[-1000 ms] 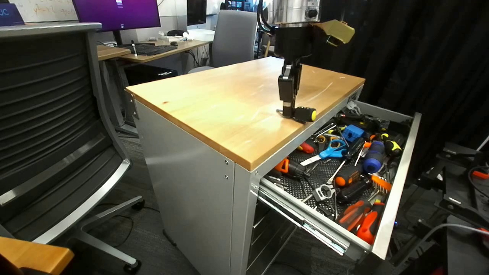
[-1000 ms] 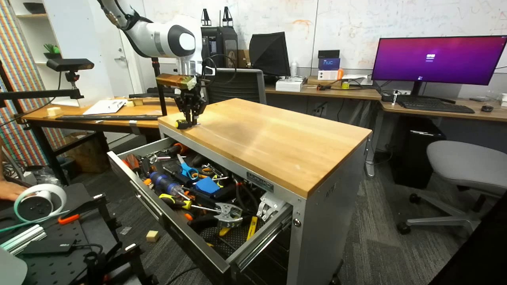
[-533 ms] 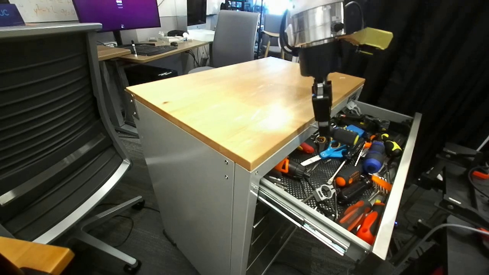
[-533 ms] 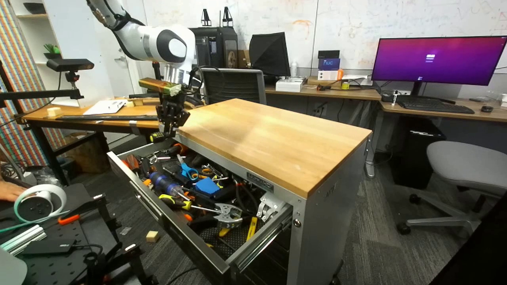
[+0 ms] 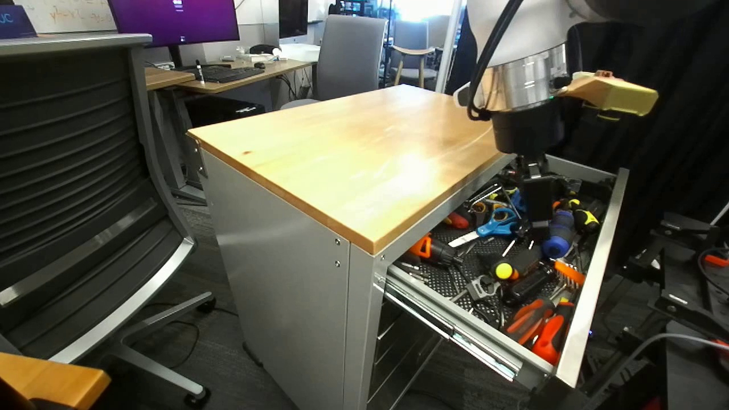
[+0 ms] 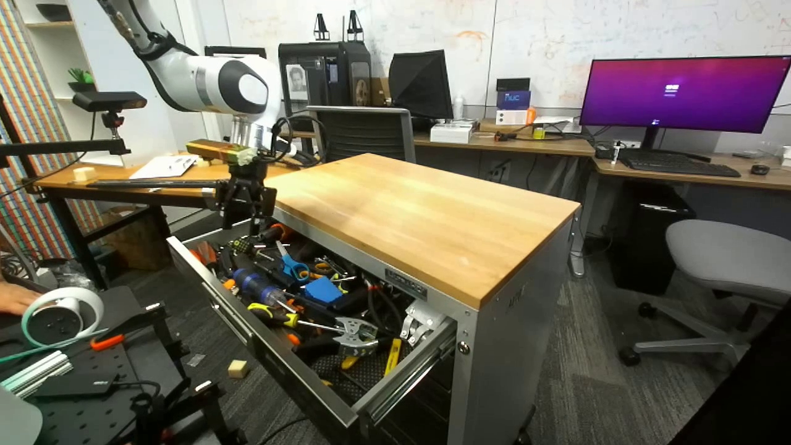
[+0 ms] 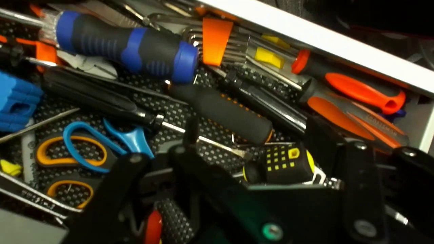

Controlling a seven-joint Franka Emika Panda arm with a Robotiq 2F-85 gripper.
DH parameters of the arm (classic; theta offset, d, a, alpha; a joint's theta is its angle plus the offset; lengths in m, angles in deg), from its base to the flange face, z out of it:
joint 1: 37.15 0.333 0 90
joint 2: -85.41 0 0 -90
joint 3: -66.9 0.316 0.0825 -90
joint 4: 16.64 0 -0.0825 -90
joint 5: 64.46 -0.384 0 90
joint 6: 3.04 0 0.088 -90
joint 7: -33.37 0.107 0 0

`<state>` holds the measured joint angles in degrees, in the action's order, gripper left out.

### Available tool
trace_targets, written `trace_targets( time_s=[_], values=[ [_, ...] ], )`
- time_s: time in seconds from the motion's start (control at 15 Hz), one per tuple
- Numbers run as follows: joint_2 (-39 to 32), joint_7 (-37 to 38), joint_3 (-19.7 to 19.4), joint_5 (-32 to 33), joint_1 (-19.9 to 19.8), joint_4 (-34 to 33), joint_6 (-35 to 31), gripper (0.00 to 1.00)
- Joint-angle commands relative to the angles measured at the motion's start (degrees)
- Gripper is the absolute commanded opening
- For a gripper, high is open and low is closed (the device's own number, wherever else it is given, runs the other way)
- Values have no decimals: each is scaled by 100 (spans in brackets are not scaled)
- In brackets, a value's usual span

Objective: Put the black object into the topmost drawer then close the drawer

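Note:
The black object (image 7: 281, 166), a stubby handle with yellow dots and a yellow rim, is among the tools inside the topmost drawer. Its yellow end cap (image 5: 503, 271) shows in an exterior view, and its dotted handle (image 6: 240, 245) appears just under the fingertips. My gripper (image 6: 241, 225) hangs low over the drawer, pointing down. In the wrist view the gripper (image 7: 253, 128) stands open, its fingers spread apart with the object lower down in the gap. The topmost drawer (image 5: 598, 267) is pulled well out in both exterior views.
Scissors (image 5: 500, 221), a blue-handled driver (image 7: 125, 47), orange-handled pliers (image 5: 532, 322) and several other tools fill the drawer. The wooden cabinet top (image 6: 420, 210) lies behind it. A black cart (image 6: 99, 383) stands in front of the drawer.
My gripper has moved from the cabinet top out over the drawer, carrying the black object. Its fingers have spread, and the object has dropped from them into the drawer.

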<state>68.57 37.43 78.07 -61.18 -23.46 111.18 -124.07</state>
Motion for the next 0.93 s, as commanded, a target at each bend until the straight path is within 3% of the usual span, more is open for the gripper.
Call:
trace_targets(
  time_s=[0.0,0.13,0.33,0.87],
  values=[
    [520,-193,145,-675,-119,703,160,100],
    [617,-189,175,-1077,-131,1002,288,100],
    [411,159,107,-1181,-52,1206,478,100],
    [223,1159,56,-498,199,1084,-22,100]
  ],
)
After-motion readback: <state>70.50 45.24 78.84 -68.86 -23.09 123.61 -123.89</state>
